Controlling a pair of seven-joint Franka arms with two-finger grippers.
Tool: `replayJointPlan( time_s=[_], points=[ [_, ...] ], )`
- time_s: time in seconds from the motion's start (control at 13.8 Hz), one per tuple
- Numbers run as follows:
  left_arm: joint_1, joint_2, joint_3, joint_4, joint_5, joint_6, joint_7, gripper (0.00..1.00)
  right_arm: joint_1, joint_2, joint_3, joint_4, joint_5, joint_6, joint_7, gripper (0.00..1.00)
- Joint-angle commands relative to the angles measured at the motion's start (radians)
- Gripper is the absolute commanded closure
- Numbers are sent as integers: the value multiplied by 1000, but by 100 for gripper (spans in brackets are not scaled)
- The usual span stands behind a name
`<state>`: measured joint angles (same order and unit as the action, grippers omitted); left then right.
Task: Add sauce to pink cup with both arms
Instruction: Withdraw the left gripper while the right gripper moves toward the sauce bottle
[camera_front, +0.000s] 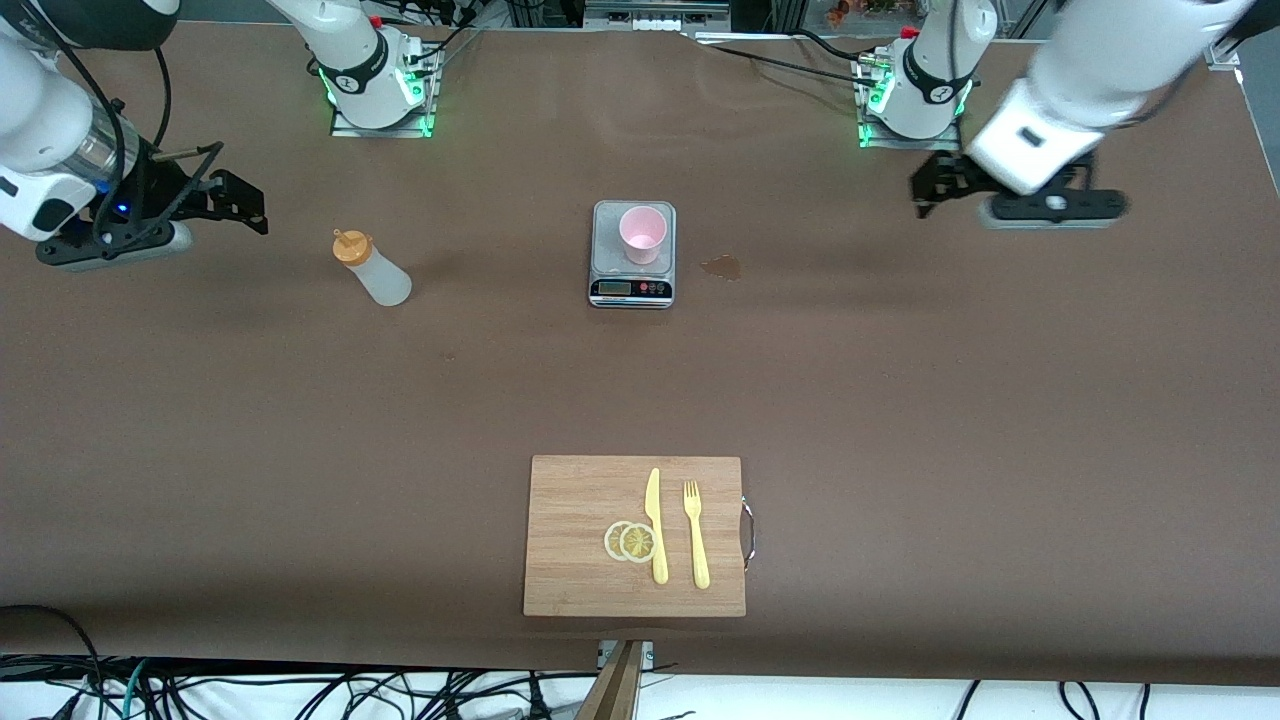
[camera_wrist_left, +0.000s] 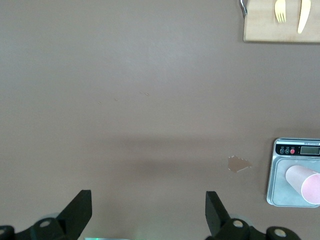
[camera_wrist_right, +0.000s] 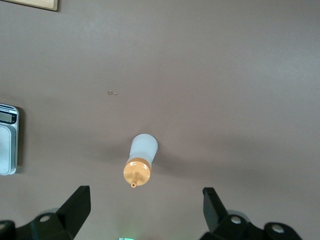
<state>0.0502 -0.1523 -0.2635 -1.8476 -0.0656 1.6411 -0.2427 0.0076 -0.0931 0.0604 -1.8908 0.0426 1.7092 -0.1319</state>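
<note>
Front view: brown tabletop (camera_front: 900, 400), small sauce stain (camera_front: 721, 266) beside steel scale (camera_front: 632, 255); cables along the near edge. No legible writing. Pink cup (camera_front: 642, 234) upright on scale. Sauce bottle (camera_front: 371, 267) stands toward right arm's end. Left gripper (camera_wrist_left: 148, 212) & right gripper (camera_wrist_right: 146, 210) both wide, empty, over bare tabletop.

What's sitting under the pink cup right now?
The pink cup stands upright on a steel scale, on its weighing plate. The plate directly beneath the cup is covered; the scale's display stays visible.
</note>
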Motion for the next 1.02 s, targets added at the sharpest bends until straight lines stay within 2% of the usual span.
replayJointPlan(
  time_s=[0.0, 0.15, 0.29, 0.58, 0.8, 0.95],
  points=[
    [-4, 2, 79, 70, -31, -72, 148, 0, 0, -23, 1, -36, 37, 36, -29, 0],
    [-12, 8, 113, 97, -16, -93, 209, 0, -1, -49, 3, -43, 69, 11, -64, 0],
    [-13, 31, 116, 128, 12, -147, 209, 0, -1, -63, 4, -50, 72, -2, -159, 0],
    [-1, 229, 107, 365, 36, -285, 209, 0, -4, -60, 3, -53, 94, -10, -332, 0],
    [0, 231, 95, 363, 38, -284, 211, 0, -41, -59, 3, -73, 111, -8, -518, 0],
    [-1, 208, 90, 334, 40, -259, 200, 0, -73, -51, 1, -83, 160, -11, -663, 0]
  ],
)
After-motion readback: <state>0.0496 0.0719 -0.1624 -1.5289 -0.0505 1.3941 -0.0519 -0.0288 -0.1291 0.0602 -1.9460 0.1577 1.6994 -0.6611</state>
